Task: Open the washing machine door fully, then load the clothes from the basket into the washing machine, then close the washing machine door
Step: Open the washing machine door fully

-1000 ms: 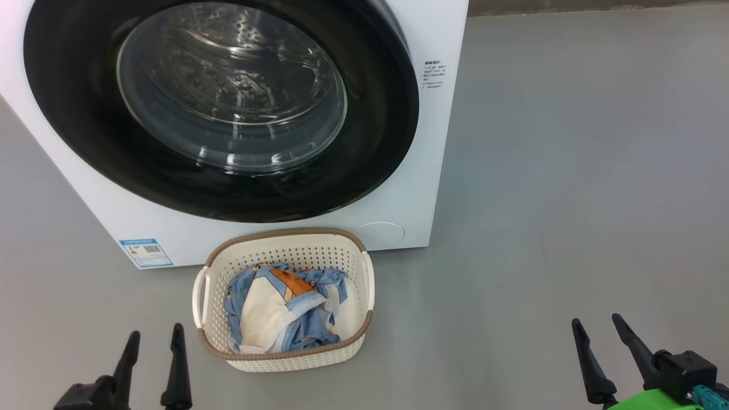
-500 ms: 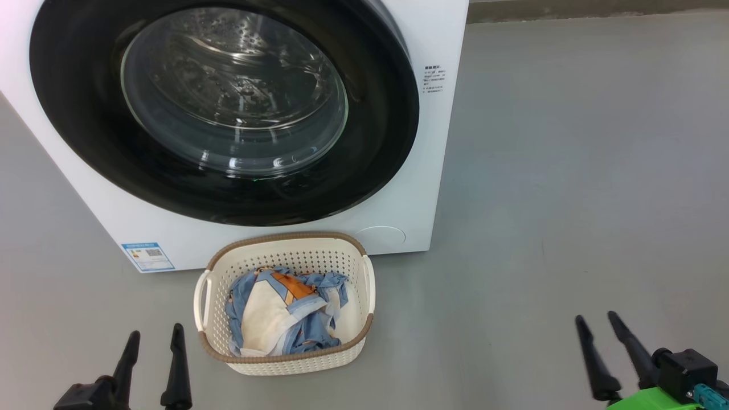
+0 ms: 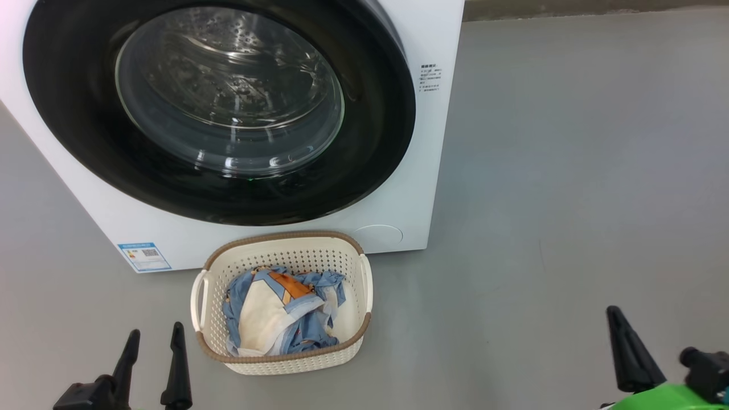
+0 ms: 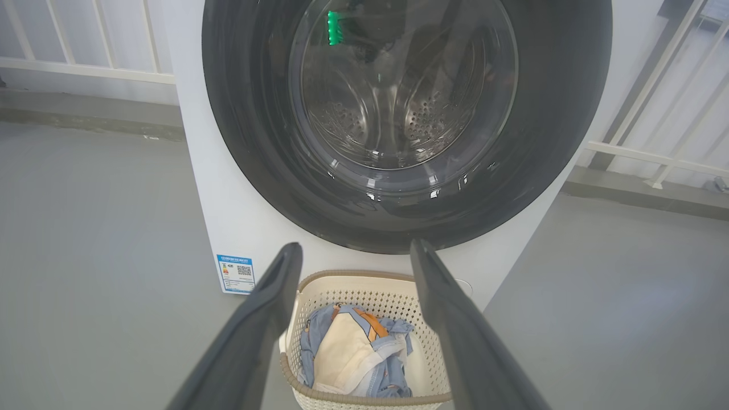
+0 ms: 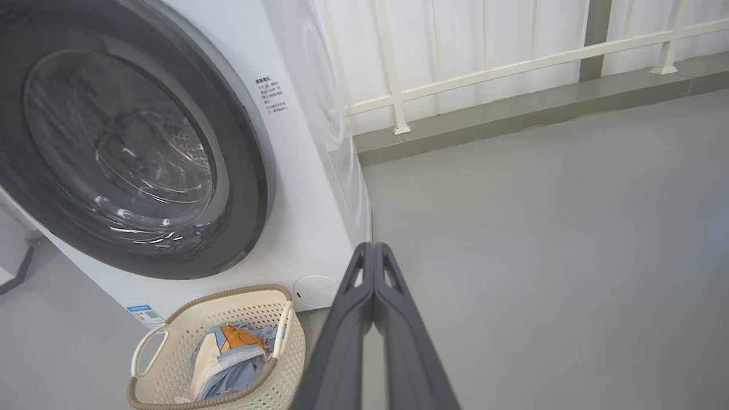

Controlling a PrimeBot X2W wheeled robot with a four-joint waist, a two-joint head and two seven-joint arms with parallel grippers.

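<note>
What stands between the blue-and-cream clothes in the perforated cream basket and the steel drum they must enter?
The round black-rimmed glass washing machine door, shut against the machine's front. Nothing covers the clothes in the basket.

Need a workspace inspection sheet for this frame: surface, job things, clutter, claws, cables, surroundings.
Surface: grey floor, smooth.
Job's things: door looks shut on the washer; clothes lie in the basket, which stands on the floor in front of the washer.
Clutter: nothing seen.
Claws: left claw open, empty; right claw shut, empty; both apart from the basket.
Cables: nothing seen.
Surroundings: white railing behind the washer.
</note>
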